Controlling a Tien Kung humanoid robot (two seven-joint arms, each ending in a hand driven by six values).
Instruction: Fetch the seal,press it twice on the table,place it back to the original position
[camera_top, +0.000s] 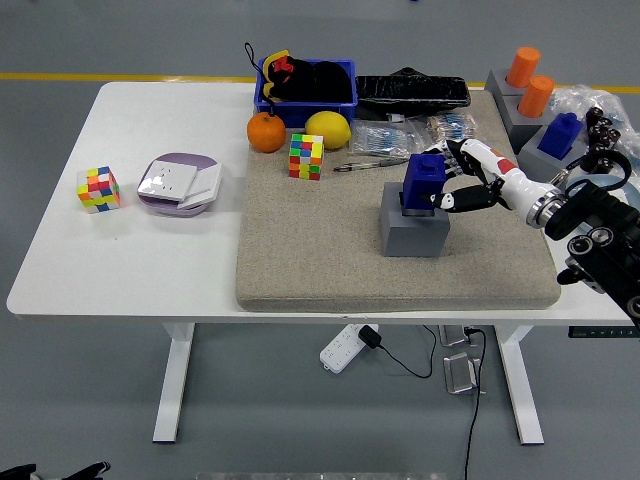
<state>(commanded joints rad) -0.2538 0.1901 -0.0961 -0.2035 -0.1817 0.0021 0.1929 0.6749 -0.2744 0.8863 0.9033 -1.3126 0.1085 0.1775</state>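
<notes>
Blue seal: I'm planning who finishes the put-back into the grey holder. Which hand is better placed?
Right. The right hand already grips the blue seal, which sits partly down in the grey holder. Only the left hand's fingertips are in view, at the bottom left edge.

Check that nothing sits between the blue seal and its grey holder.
Nothing visible does. The blue seal, gripped by the right robot hand, already sits in the grey holder opening; pen and cube lie clear behind.
</notes>
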